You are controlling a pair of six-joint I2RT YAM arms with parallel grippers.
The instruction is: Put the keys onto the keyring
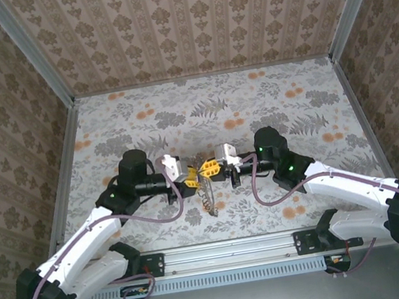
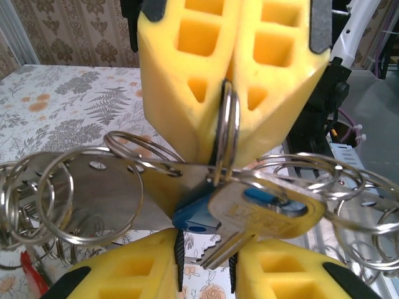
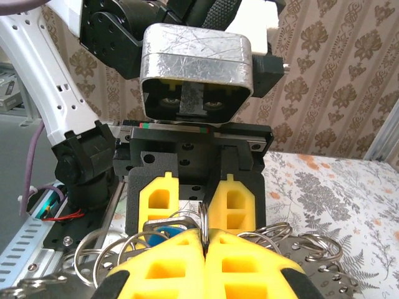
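Both grippers meet above the table's middle. My right gripper is shut on one silver ring of the keyring, a flat metal band with many rings that sags below. At that ring's lower edge lie a yellow-headed key and a blue-headed key; whether they are threaded on I cannot tell. My left gripper is open. The yellow key's blade lies between its fingers, with a gap on the left side. A red bit shows low left.
The flat metal band carries the rings. The floral table has patterned walls on three sides. A metal rail carrying both arm bases runs along the near edge, and purple cables loop off the arms.
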